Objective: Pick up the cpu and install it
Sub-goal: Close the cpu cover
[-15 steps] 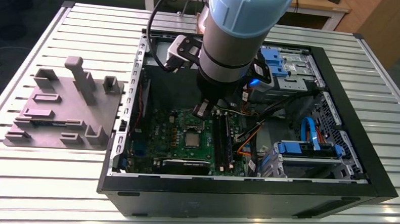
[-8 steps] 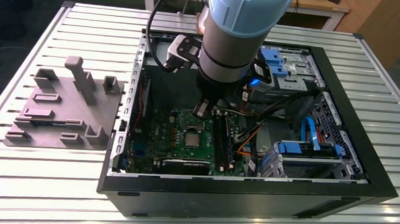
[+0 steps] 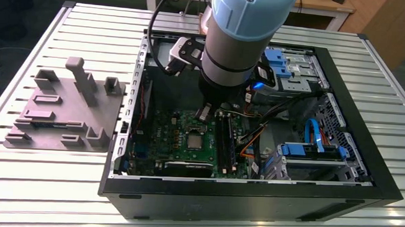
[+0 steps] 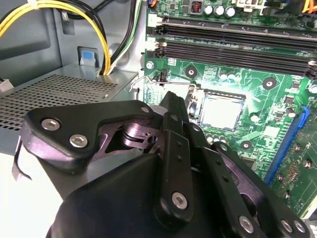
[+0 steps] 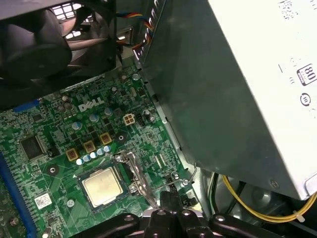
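Observation:
The cpu [image 3: 195, 142], a small square chip with a shiny silver top, lies flat in its socket on the green motherboard [image 3: 167, 137] inside the open computer case. Both wrist views show it seated in the socket frame, cpu [image 4: 221, 111] and cpu [image 5: 103, 187]. My gripper [image 3: 204, 113] hangs just above the board, a little beyond the socket toward the case's back. In both wrist views its black fingers are pressed together with nothing between them, gripper [image 4: 172, 106] and gripper [image 5: 170, 197]. The tips sit beside the socket's thin metal lever [image 5: 143, 191]; contact cannot be told.
The grey power supply box [image 5: 233, 84] stands close beside the gripper, with yellow cables [image 4: 94, 29] next to it. Black memory slots [image 4: 233, 42] run along the board past the socket. A grey fixture plate [image 3: 65, 112] with upright blocks lies on the slatted table at the exterior view's left.

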Robot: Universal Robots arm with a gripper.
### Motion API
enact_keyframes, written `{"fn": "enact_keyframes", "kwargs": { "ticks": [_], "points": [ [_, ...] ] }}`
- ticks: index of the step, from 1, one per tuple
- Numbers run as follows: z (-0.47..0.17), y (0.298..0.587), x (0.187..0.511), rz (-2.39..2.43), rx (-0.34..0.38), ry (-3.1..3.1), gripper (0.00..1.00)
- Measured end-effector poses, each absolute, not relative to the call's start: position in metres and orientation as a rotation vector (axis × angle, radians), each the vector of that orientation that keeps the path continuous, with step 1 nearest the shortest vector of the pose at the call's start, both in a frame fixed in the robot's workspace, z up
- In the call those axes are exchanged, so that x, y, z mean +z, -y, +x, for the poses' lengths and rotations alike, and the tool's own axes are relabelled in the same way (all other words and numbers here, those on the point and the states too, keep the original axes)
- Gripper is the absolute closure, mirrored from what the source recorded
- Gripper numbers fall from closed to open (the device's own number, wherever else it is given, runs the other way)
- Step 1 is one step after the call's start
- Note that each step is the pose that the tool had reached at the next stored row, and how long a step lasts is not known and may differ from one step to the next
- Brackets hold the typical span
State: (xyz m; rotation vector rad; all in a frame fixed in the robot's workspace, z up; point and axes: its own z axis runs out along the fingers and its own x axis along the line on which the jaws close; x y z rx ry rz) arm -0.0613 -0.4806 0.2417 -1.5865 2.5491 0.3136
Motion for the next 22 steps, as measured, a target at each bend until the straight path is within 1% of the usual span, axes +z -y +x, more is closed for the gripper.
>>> {"fn": "enact_keyframes", "kwargs": {
  "ticks": [10, 22],
  "points": [
    [-0.0614, 0.4879, 0.2417, -1.588, 0.314, -2.548, 0.9],
    [-0.0613, 0.4899, 0.2417, -1.589, 0.312, -2.549, 0.9]
  ]
}}
